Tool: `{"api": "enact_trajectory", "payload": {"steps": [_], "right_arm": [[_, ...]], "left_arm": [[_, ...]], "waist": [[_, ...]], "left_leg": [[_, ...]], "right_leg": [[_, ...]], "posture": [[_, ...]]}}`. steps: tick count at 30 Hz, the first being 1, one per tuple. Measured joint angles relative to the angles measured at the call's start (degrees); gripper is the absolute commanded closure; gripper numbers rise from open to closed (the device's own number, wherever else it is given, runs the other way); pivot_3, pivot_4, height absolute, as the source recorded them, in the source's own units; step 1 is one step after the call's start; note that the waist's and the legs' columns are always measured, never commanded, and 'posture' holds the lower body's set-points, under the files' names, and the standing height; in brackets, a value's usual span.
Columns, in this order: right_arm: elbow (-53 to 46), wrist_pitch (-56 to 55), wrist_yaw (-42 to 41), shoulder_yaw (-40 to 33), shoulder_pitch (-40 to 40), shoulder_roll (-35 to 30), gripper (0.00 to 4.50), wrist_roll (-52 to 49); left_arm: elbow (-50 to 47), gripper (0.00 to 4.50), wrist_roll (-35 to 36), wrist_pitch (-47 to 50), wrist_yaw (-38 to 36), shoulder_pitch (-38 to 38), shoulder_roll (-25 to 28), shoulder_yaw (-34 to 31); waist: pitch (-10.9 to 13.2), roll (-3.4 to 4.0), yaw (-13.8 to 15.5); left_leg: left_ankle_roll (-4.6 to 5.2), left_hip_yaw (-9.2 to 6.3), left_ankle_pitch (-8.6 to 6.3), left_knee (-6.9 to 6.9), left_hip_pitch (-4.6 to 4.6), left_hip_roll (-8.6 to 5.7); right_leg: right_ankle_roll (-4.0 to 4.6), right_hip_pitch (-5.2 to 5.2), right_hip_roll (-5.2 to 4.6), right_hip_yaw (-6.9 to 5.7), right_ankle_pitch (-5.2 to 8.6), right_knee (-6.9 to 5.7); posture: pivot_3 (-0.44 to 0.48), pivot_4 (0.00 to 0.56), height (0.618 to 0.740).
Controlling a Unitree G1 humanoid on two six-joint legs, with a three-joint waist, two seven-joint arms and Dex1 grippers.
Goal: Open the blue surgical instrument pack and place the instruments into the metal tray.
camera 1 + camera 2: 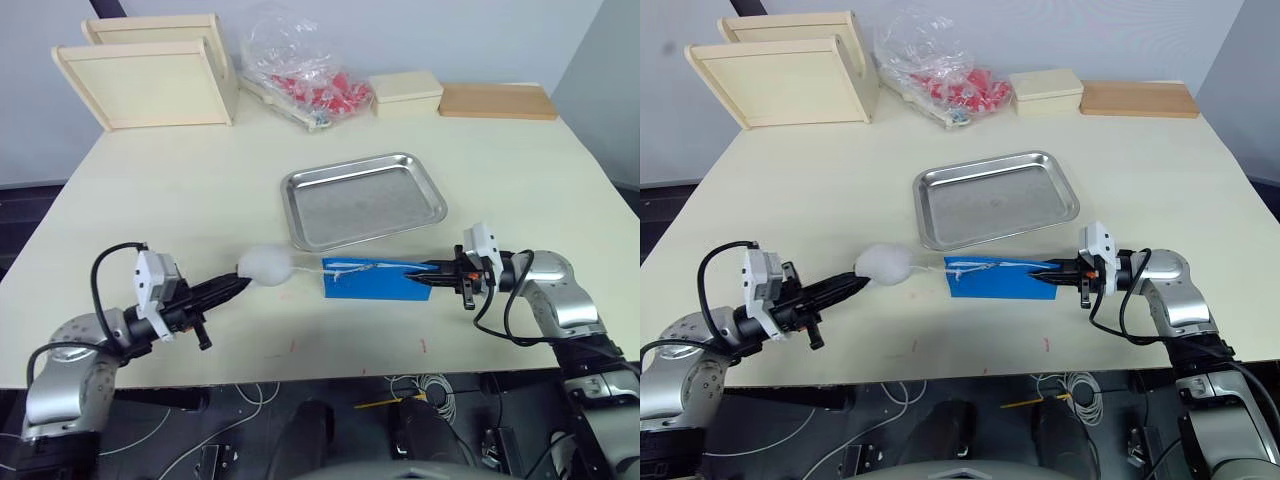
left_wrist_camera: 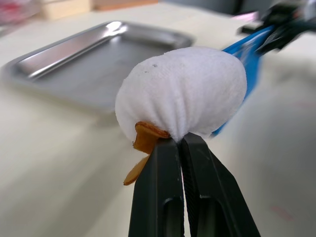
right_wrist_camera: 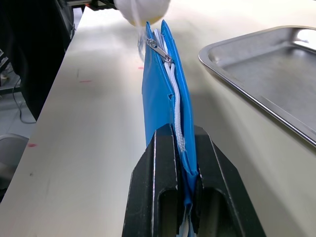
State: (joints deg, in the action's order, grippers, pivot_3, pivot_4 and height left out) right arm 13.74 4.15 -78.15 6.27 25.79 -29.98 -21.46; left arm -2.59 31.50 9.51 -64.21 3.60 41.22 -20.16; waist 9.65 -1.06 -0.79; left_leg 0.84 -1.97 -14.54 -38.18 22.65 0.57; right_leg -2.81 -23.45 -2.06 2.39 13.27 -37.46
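**Pack held at both ends**

Your blue surgical instrument pack (image 1: 375, 279) is held left-to-right above the desk (image 1: 180, 190), just near of the metal tray (image 1: 362, 200). Right gripper (image 1: 432, 279) jaws clamp its right end; left gripper (image 1: 236, 287) jaws pinch the white pom-pom pull (image 1: 267, 265) at its left.

A pale cream table (image 1: 200, 190) takes up most of the frame. In the upper left, two pale wooden boxes (image 1: 150, 80) stand tilted, one behind the other. At top centre lies a clear plastic bag (image 1: 300, 65) with red items inside. To its right sits a small cream box (image 1: 406, 92), and beside that, in the upper right, a flat brown wooden board (image 1: 497, 101). A white fluffy pom-pom (image 1: 266, 266) sits at lower centre-left.
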Motion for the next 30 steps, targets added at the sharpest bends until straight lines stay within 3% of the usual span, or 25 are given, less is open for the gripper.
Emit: {"api": "enact_trajectory", "payload": {"steps": [20,30], "right_arm": [[0.0,-0.7,-0.1,0.1,-0.2,0.1,4.50,0.1],[0.0,-0.6,0.0,0.0,-0.2,0.2,4.50,0.0]], "left_arm": [[9.4,4.47,-9.8,-4.0,19.1,-3.3,-1.8,-2.0],[7.7,4.47,-11.2,-0.6,20.4,-1.5,-2.1,-0.3]], "waist": [[0.0,-0.02,0.0],[0.0,-0.02,0.0]], "left_leg": [[-0.01,-0.09,0.00,0.03,-0.02,0.01],[-0.01,-0.08,-0.01,0.05,-0.03,0.01]], "right_leg": [[-0.02,0.00,-0.06,-0.01,-0.02,0.00],[-0.02,-0.01,-0.13,0.00,-0.03,0.00]], "posture": [[0.000,0.150,0.740],[0.000,0.150,0.740]]}}
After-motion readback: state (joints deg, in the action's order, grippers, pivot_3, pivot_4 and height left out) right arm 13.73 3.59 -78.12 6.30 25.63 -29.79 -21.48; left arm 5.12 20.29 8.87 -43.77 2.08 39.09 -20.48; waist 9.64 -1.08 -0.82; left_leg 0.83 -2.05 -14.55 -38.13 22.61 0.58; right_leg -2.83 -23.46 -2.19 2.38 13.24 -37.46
